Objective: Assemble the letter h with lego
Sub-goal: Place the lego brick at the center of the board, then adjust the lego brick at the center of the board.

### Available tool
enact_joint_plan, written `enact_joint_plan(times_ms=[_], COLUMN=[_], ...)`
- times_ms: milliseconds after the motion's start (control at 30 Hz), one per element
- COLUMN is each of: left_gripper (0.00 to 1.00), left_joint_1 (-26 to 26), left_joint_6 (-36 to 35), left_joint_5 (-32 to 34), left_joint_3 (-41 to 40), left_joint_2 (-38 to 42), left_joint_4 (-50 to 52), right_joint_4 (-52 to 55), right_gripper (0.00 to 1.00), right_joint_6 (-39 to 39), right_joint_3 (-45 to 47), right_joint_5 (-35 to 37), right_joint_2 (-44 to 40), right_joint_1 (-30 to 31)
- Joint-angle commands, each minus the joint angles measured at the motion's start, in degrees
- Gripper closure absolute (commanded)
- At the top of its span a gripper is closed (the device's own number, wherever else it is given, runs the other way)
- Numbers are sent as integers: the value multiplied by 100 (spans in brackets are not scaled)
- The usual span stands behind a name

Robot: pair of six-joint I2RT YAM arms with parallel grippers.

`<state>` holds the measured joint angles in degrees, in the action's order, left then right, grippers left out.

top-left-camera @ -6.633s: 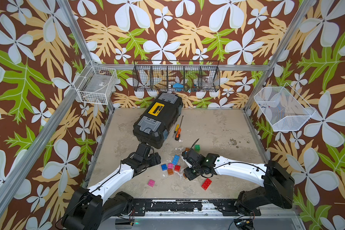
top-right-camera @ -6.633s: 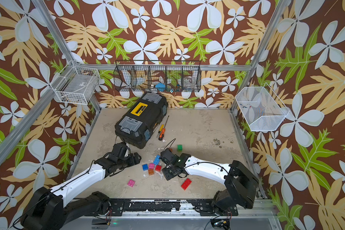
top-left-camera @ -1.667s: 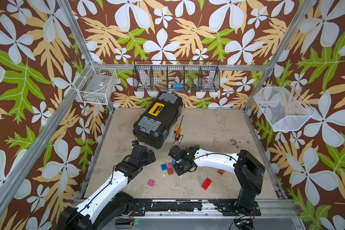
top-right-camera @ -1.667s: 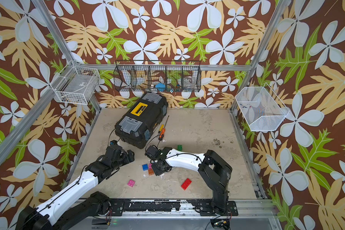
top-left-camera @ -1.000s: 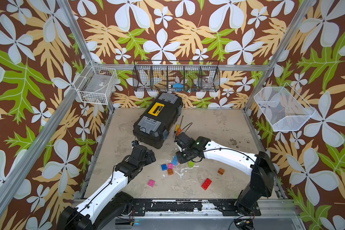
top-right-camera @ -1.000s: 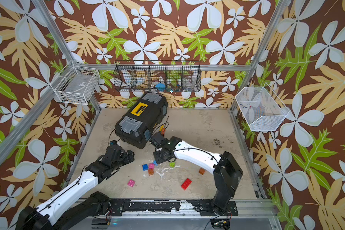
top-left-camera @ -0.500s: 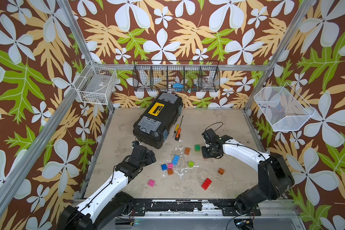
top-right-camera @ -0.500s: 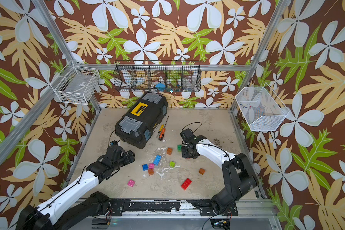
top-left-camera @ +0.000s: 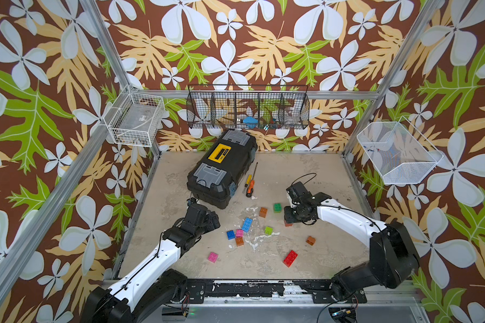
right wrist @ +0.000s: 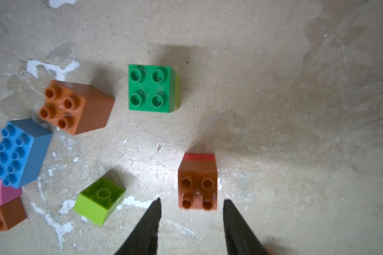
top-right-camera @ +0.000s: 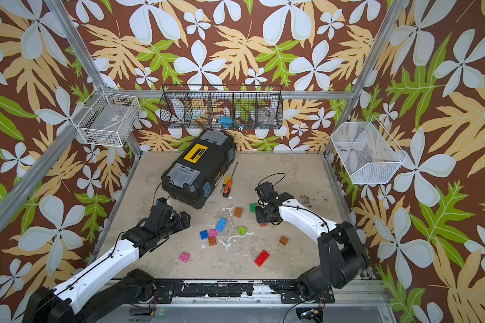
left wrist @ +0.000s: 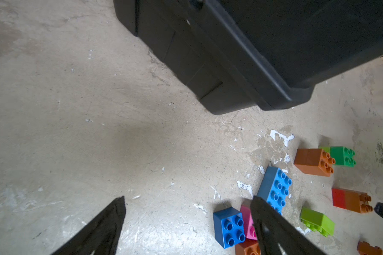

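The lego lies loose on the table, and no letter h shows. An orange-on-red stack [right wrist: 197, 183] stands upright, its studs just between the tips of my right gripper [right wrist: 191, 201], which is open and clear of it; in a top view the stack [top-left-camera: 287, 223] peeks from under that gripper [top-left-camera: 289, 219]. Nearby are a green brick [top-left-camera: 277, 207], an orange brick [top-left-camera: 263, 212], a long light-blue brick [top-left-camera: 247, 224] and a lime brick [top-left-camera: 268, 230]. My left gripper [left wrist: 187, 198] hangs wide open and empty beside a blue brick [left wrist: 229, 227] and a pink one [left wrist: 247, 220].
A black toolbox [top-left-camera: 221, 170] stands at the back left, with two screwdrivers [top-left-camera: 249, 186] beside it. A long red brick [top-left-camera: 290, 258], a pink brick [top-left-camera: 212, 257] and an orange brick [top-left-camera: 310, 240] lie nearer the front rail. Wire baskets hang on the walls.
My right arm moved toward the back of the table and a little to the right. Its jaws have parted, and the orange-on-red stack now stands free. The left arm has moved a little.
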<state>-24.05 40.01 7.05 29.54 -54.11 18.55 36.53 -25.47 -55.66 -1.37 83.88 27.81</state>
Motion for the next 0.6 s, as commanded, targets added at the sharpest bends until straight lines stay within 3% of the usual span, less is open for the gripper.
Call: enact_joint_plan(times_ms=[0, 133, 167, 200, 333, 567], left_gripper=[8, 8, 8, 8, 8, 8], left_joint_1=[15, 14, 8, 16, 10, 15], left_joint_6=[-28, -36, -34, -37, -46, -55], left_joint_5=[-26, -44, -45, -40, -57, -127], left_joint_3=[-10, -10, -9, -2, -1, 1], left_joint_2=[-17, -37, -38, -34, 5, -38], left_joint_4=[-82, -84, -91, -85, -87, -109], right_joint_4=[527, 820, 846, 839, 693, 680], right_gripper=[48, 45, 12, 1, 0, 0], right_joint_6=[-160, -636, -816, -972, -1462, -1652], right_joint_3=[219, 727, 876, 1028, 1644, 2252], right_joint_5=[-158, -461, -473, -532, -648, -430], right_joint_2=[-444, -1117, -1271, -1411, -1868, -1903], right_joint_1=[15, 429, 671, 952, 1604, 1665])
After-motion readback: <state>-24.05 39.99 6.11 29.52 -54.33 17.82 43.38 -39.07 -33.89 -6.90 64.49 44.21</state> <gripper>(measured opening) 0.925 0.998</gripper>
